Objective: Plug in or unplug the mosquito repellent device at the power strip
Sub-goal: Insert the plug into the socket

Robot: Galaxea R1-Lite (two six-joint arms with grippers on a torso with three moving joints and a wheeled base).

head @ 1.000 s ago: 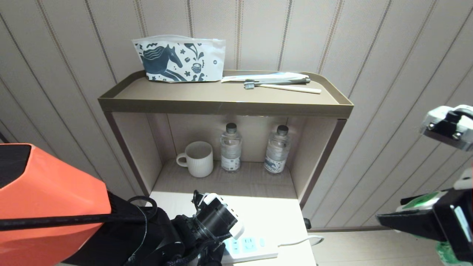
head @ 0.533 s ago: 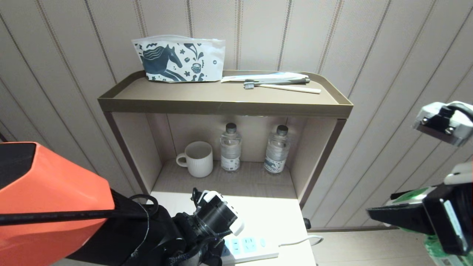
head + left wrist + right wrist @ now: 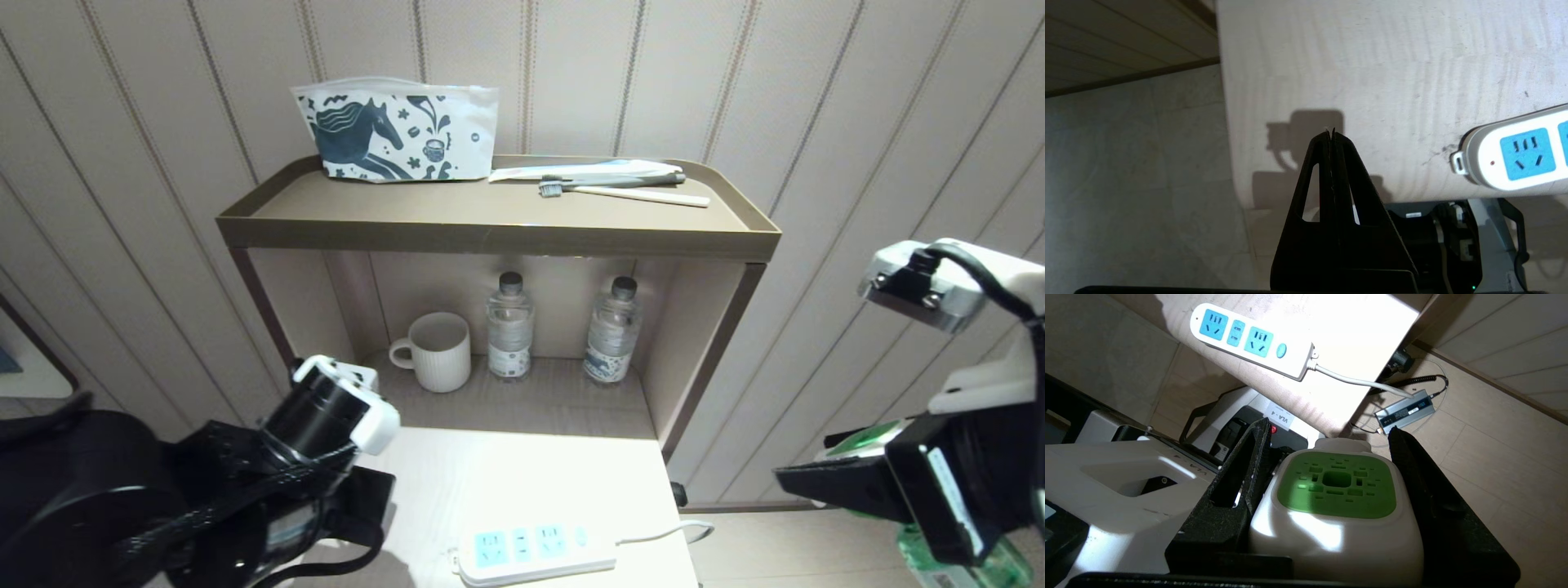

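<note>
Head view: the strip (image 3: 535, 553) lies flat at the front edge of the white table (image 3: 490, 482), its cord running off the right edge. The left gripper sits low at the front left corner, off the strip. The right gripper (image 3: 824, 482) hangs beyond the table's right edge, carrying the device (image 3: 865, 438).

Left wrist view: the left gripper (image 3: 1331, 132) has its jaws pressed together, empty, over the table's bare left part; the strip (image 3: 1506, 157) lies well apart from it.

Right wrist view: the right gripper (image 3: 1327, 435) clamps the device (image 3: 1337, 490) by its white head, green patch up, away from the strip (image 3: 1251, 337).
</note>
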